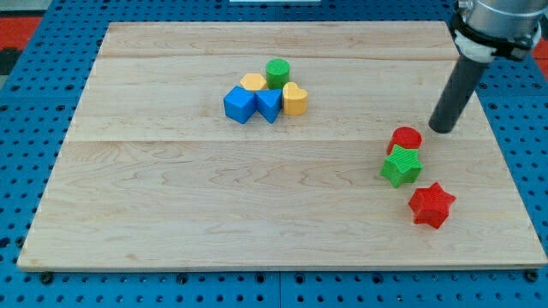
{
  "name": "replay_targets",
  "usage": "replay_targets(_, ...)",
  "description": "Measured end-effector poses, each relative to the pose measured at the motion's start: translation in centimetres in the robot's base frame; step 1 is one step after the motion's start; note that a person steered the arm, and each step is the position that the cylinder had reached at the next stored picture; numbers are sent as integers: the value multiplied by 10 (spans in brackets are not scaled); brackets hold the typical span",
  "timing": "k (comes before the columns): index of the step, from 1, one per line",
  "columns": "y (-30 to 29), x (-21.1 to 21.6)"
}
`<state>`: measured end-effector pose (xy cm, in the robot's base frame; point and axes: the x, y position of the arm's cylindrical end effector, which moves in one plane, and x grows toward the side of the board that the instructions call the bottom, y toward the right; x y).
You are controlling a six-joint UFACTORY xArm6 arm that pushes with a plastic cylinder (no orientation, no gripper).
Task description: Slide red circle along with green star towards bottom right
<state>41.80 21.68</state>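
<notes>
Showing a wooden worktop (171, 222) with two groups of blocks. At the right, the red circle (406, 138) sits touching the green star (401, 166), which lies just nearer the viewer; a red star (431, 204) lies near and right of the green star, slightly apart from it. My tip (443, 130) stands just right of the red circle, on its far side, close to it though contact cannot be confirmed. There are no jaws on this arm, only the dark rod, so nothing is held or clamped.

Far and left, well apart from the task pair, a cluster holds a green cylinder (276, 73), a yellow block (253, 83), a yellow heart (294, 99), a blue cube (240, 103) and a blue block (269, 105).

Both task blocks appear small, rigid and light, likely to slide easily and to rotate if pushed off-centre. A push would probably best meet the red circle on its far side, in line with the green star. The red star lies in the likely path.
</notes>
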Motion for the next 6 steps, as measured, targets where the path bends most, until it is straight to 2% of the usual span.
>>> replay_targets(1,-18,46)
replay_targets(2,-8,65)
replay_targets(3,5,31)
replay_targets(4,-28,26)
replay_targets(6,-45,20)
